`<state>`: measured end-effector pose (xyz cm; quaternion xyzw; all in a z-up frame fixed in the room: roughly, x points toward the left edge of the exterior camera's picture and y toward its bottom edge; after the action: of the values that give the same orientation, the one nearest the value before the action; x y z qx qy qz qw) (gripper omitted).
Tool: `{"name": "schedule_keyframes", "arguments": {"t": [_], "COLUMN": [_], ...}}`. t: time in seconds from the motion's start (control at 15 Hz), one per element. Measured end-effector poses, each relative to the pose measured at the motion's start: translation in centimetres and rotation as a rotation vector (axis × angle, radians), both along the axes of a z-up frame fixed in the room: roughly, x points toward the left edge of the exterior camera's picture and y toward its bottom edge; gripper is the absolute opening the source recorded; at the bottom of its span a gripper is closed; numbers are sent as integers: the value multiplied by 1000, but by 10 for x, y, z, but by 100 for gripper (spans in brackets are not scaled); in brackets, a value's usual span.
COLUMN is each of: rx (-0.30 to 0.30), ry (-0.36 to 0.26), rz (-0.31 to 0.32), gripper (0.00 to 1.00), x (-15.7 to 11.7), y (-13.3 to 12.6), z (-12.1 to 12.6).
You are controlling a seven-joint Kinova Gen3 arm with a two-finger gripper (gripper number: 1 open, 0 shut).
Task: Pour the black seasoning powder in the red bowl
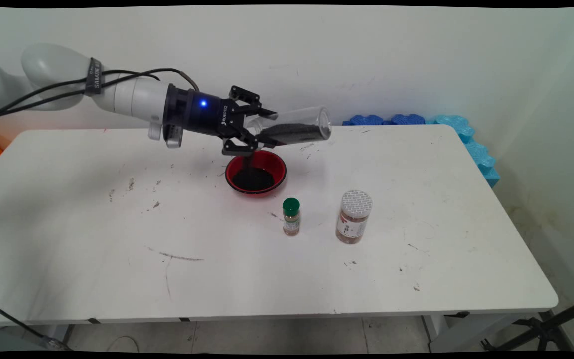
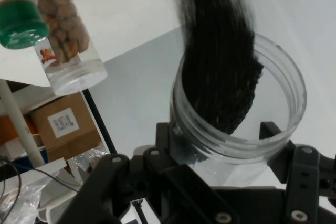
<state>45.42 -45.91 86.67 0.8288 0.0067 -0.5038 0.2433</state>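
My gripper [image 1: 262, 130] is shut on a clear plastic jar [image 1: 297, 128] of black grains, held nearly level above the back of the table. Its open mouth is at the gripper end and its closed bottom points right. A thin stream of black grains falls from the mouth into a red bowl [image 1: 256, 172] right below, which holds a dark heap. In the hand view the jar [image 2: 239, 77] sits between the fingers [image 2: 163, 132], its rim towards the camera and black grains along its inside.
On the white table [image 1: 92, 224], a small green-capped spice bottle [image 1: 291, 217] [image 2: 18, 11] and a larger white-lidded jar of brown bits [image 1: 354, 217] [image 2: 65, 40] stand in front of the bowl. Blue foam pieces [image 1: 466, 134] line the back right corner. Dark specks lie scattered around.
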Motion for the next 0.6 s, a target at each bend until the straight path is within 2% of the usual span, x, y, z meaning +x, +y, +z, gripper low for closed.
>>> {"name": "schedule_keyframes", "arguments": {"t": [0.6], "rx": [24], "ry": [26], "rz": [25], "gripper": [0], "x": [0], "y": [1], "z": [-1]}}
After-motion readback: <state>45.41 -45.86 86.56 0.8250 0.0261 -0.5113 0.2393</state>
